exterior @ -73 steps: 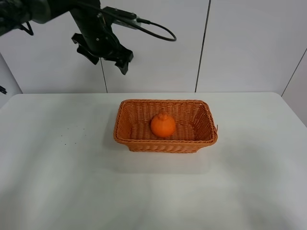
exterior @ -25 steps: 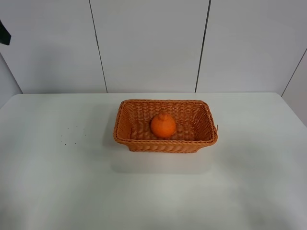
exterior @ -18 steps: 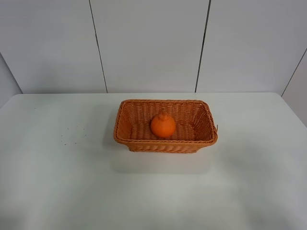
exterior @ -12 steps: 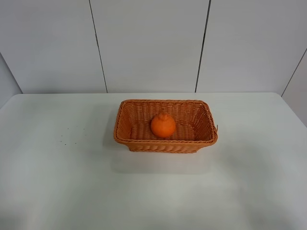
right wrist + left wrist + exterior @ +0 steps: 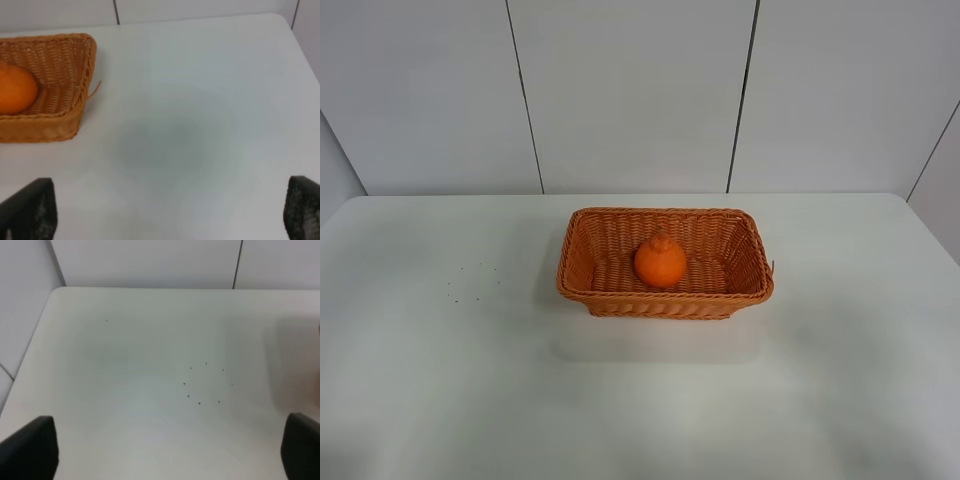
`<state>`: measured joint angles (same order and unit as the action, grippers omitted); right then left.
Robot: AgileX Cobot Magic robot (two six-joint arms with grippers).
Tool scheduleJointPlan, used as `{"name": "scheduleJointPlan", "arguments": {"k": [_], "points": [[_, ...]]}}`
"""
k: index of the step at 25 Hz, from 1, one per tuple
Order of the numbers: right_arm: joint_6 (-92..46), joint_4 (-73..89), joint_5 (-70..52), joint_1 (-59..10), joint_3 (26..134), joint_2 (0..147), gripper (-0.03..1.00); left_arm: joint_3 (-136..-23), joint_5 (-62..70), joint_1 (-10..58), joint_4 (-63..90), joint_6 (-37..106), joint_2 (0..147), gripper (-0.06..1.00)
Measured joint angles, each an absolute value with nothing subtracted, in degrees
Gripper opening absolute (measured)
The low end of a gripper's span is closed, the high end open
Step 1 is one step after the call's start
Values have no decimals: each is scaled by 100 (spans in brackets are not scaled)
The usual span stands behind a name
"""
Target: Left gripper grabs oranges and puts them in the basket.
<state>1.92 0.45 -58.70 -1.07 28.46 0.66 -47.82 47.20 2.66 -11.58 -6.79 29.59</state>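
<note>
Orange [image 5: 660,262] sits in basket [image 5: 665,297]. Wrist views only: left tool [image 5: 170,450] & right tool [image 5: 170,210] spread wide, empty.

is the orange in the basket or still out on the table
In the basket. The orange sits upright, knob up, on the woven floor inside the basket, ringed by its walls. No gripper touches it.

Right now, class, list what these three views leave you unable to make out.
1. Left gripper: left wrist view cuts it to two dark fingertips at the frame edge.
2. Right gripper: same in the right wrist view.
3. Basket: right wrist view crops it and the orange.
4. Basket floor behind the orange: hidden in the exterior view.
</note>
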Motion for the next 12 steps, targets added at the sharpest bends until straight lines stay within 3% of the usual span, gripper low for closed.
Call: {"name": "scheduleJointPlan", "arguments": {"k": [12], "points": [[192, 45, -5870, -107, 2846, 66, 69, -3687, 4823, 266, -1153, -1030, 1444, 99]]}}
